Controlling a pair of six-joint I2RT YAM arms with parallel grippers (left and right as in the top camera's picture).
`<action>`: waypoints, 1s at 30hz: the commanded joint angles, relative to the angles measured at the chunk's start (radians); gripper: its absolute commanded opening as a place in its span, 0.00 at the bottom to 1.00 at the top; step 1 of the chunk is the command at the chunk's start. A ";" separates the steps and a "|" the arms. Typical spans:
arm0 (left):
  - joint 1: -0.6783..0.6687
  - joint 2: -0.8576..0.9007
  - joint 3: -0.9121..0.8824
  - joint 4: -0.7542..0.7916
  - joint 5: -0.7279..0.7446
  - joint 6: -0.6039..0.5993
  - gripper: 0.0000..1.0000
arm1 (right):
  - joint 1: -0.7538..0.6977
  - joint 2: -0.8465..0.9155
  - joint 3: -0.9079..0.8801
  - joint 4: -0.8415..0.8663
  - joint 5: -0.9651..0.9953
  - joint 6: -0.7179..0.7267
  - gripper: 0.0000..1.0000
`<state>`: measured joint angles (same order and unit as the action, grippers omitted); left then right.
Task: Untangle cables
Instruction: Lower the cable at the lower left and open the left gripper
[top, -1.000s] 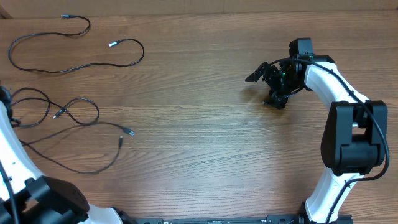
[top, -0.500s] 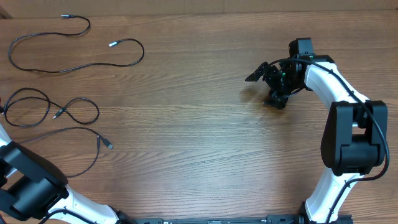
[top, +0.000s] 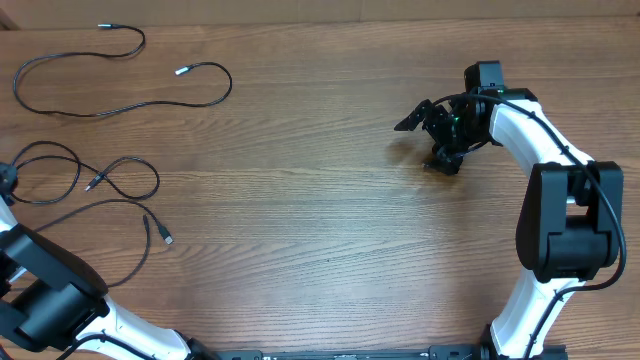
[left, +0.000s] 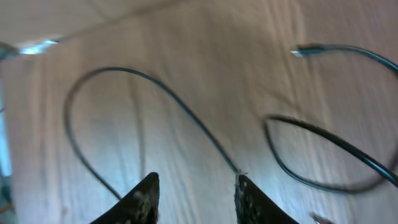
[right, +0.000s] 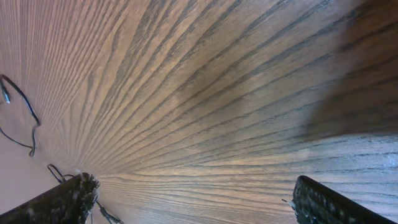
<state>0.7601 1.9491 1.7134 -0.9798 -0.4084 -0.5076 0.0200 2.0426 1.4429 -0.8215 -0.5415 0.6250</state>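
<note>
- the left wrist view is blurred: the left gripper (left: 196, 186) has its fingers partly apart with wood between them, and a cable (left: 186, 117) runs up to one fingertip, contact unclear.
- overhead, that gripper is cut off at the left edge.
- the right gripper (right: 194, 182) gapes wide, empty.
- a long cable (top: 100, 114) lies far left, with a looped cable (top: 95, 184) nearer.
- the table (top: 300, 200) is brown wood grain.
</note>
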 joint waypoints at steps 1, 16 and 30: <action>0.008 0.014 0.001 -0.018 0.119 0.065 0.31 | 0.000 -0.030 0.017 0.006 0.010 -0.004 1.00; 0.315 0.014 -0.019 -0.215 0.119 -0.180 0.67 | 0.000 -0.030 0.017 0.006 0.010 -0.004 1.00; 0.338 0.014 -0.238 0.072 0.215 -0.013 0.54 | 0.000 -0.030 0.017 0.006 0.010 -0.004 1.00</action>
<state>1.0966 1.9568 1.4940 -0.9306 -0.2142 -0.5644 0.0200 2.0426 1.4425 -0.8219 -0.5415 0.6247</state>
